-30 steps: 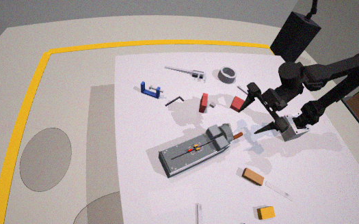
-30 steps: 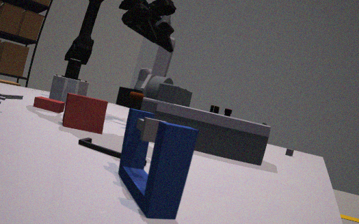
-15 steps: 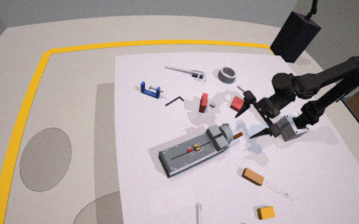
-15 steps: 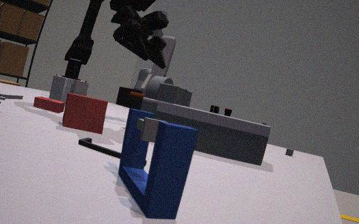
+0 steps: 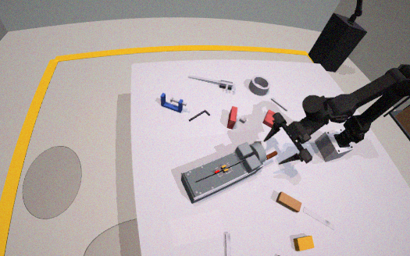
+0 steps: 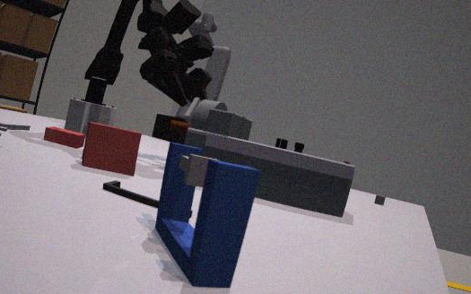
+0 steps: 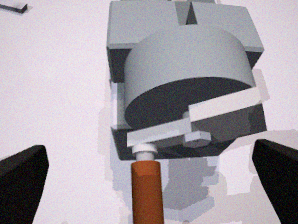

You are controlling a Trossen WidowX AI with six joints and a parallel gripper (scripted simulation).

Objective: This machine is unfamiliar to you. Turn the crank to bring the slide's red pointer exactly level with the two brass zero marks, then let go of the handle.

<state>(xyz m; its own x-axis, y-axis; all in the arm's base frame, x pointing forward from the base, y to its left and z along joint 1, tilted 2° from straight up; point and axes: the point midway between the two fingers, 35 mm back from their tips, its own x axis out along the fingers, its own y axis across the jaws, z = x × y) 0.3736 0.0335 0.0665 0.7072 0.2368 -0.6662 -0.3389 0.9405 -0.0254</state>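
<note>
The grey machine (image 5: 201, 187) (image 6: 306, 188) lies on the table, its crank end toward the arm. Its red pointer (image 5: 217, 172) stands off the two brass marks, on the side away from the crank; the upper brass mark (image 5: 223, 166) and lower brass mark (image 5: 226, 170) sit side by side. The crank arm (image 7: 160, 132) carries an orange-brown handle (image 5: 272, 155) (image 6: 179, 125) (image 7: 147, 192), low and left of the hub in the wrist view. My gripper (image 5: 272, 151) (image 6: 194, 100) (image 7: 153, 155) is wide open and empty, above the handle, with one finger on each side of it in the wrist view. Pointer and marks are outside the wrist view.
A standing red block (image 5: 232, 118) (image 6: 113, 148) and a low red block (image 5: 269, 118) (image 6: 64, 136) are beside the machine. A blue clamp (image 5: 172, 106) (image 6: 225, 224), hex key (image 5: 205, 111), caliper (image 5: 212, 81) and grey ring (image 5: 259, 86) lie beyond. A wooden-handled tool (image 5: 289, 201) and yellow block (image 5: 304, 243) lie opposite.
</note>
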